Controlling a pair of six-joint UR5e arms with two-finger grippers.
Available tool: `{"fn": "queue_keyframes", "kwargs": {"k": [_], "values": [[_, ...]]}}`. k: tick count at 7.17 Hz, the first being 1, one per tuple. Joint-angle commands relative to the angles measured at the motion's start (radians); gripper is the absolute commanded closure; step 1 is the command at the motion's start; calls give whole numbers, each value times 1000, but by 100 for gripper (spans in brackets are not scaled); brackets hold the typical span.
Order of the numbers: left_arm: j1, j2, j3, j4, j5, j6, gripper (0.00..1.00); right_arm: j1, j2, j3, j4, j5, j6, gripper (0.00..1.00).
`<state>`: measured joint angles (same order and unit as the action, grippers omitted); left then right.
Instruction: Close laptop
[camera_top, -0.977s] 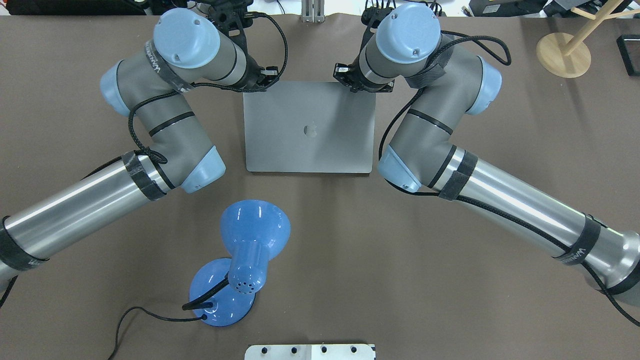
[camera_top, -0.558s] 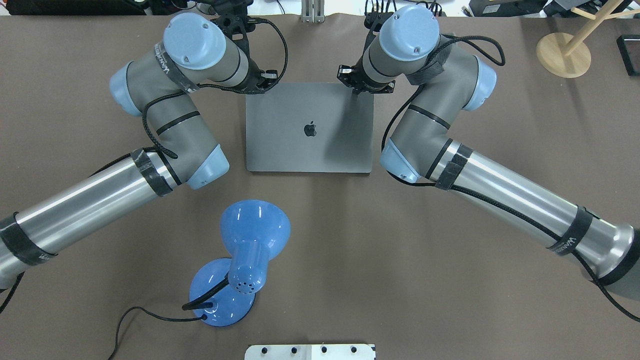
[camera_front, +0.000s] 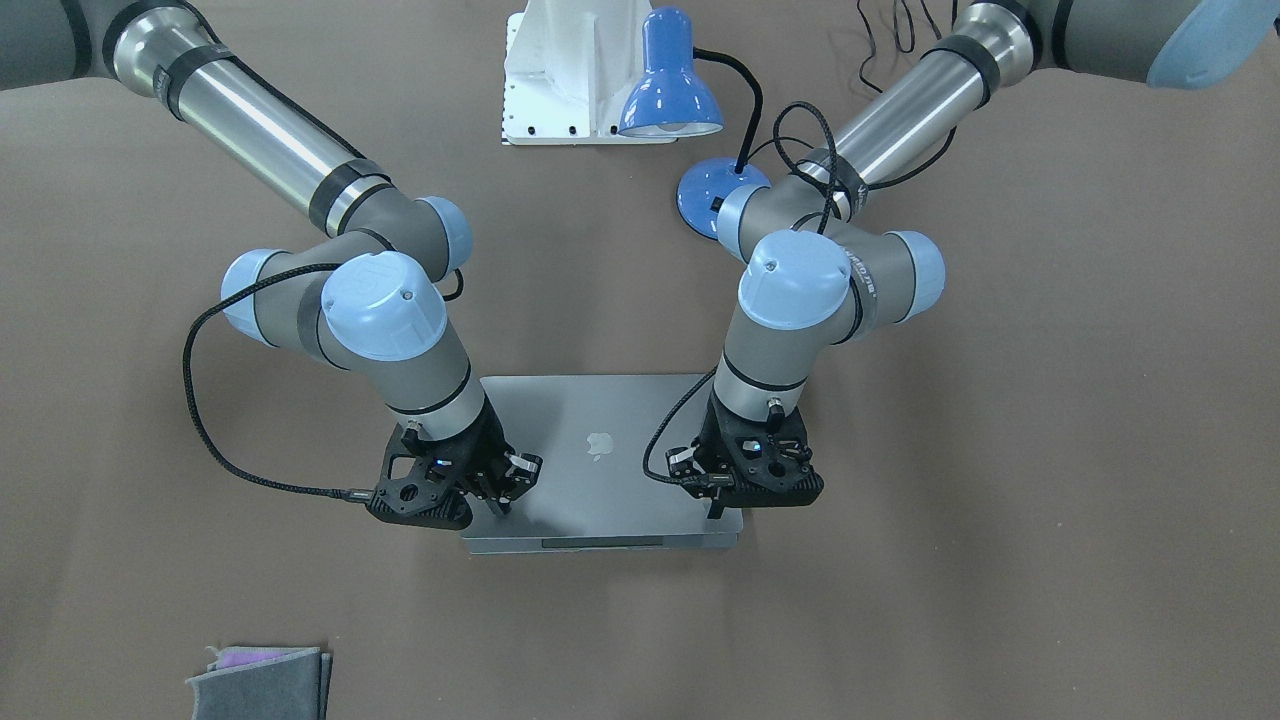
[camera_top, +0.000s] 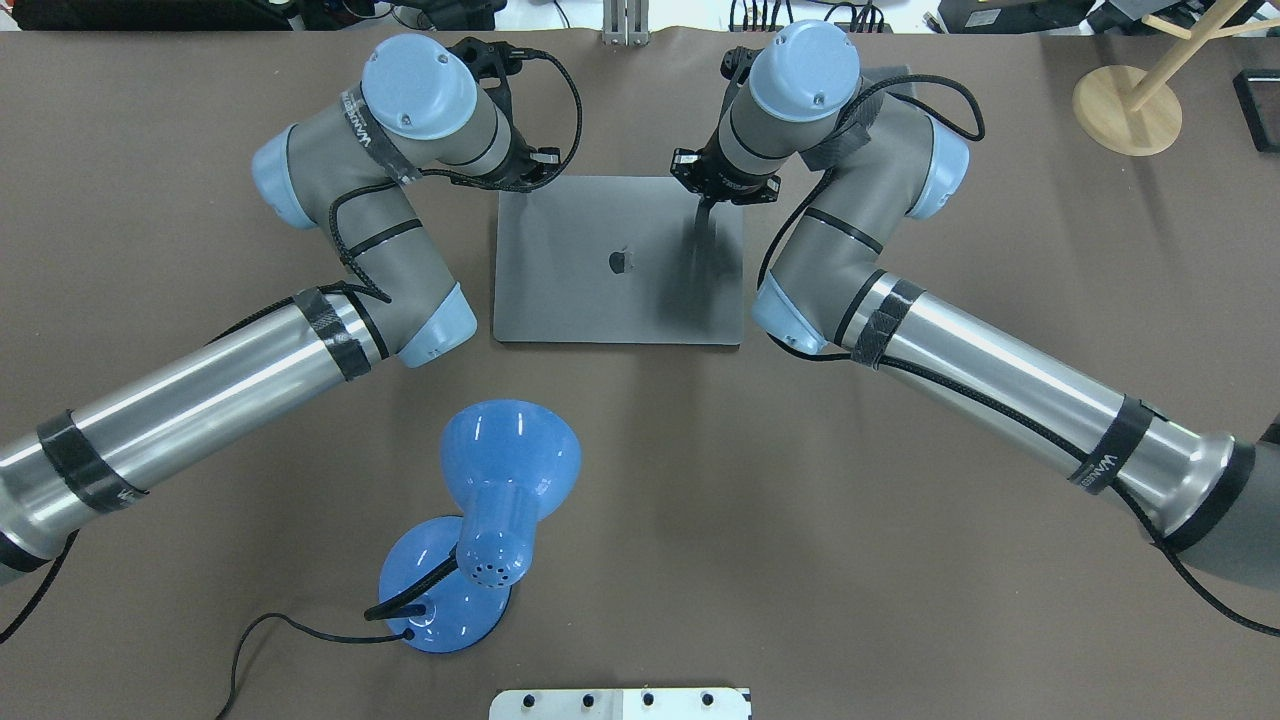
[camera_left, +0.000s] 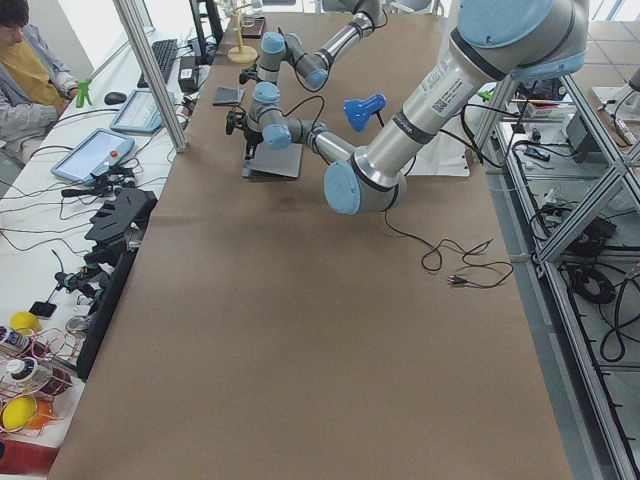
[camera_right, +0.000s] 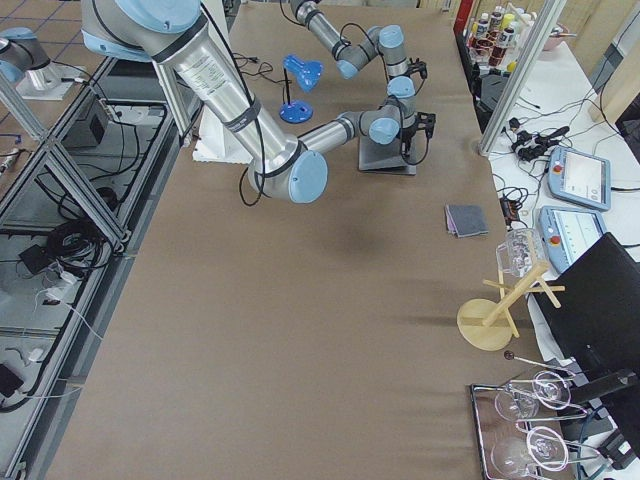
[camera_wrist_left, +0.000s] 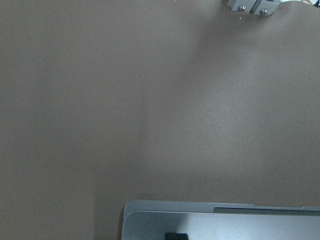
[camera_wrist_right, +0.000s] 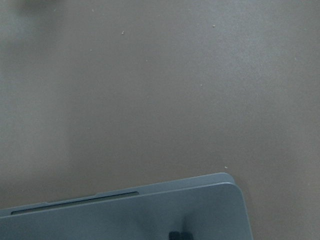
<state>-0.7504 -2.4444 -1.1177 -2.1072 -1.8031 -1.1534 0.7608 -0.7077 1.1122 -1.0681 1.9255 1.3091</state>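
The space-grey laptop (camera_top: 600, 300) lies in the middle of the table, its lid with the apple logo lowered almost flat on the base. A thin seam between lid and base shows at the far edge in the front view (camera_front: 600, 543). My left gripper (camera_front: 715, 508) is shut and presses its tips on the lid's far corner. My right gripper (camera_top: 703, 212) is shut and presses on the other far corner, also in the front view (camera_front: 497, 503). Dark fingertips (camera_wrist_left: 176, 235) show on the lid in the left wrist view and fingertips (camera_wrist_right: 180, 235) in the right wrist view.
A blue desk lamp (camera_top: 490, 520) stands near the robot's side, its cable trailing left. A white mounting plate (camera_top: 620, 703) is at the near edge. A wooden stand (camera_top: 1125, 105) is far right. A folded grey cloth (camera_front: 260, 680) lies beyond the laptop.
Both grippers have come down and away from the robot with the lid under them. The lid has dropped from tilted to almost flat on the base.
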Motion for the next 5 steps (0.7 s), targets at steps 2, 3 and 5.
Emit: {"fn": "queue_keyframes", "kwargs": {"k": [2, 3, 5], "values": [[2, -8, 39, -27, -2, 6, 100, 0, 10, -14, 7, 30, 2, 100], [-1, -10, 18, -27, -8, 9, 100, 20, 10, 3, 7, 64, 5, 100], [-56, 46, -110, 10, -136, 12, 100, 147, -113, 175, -6, 276, -8, 100]]}}
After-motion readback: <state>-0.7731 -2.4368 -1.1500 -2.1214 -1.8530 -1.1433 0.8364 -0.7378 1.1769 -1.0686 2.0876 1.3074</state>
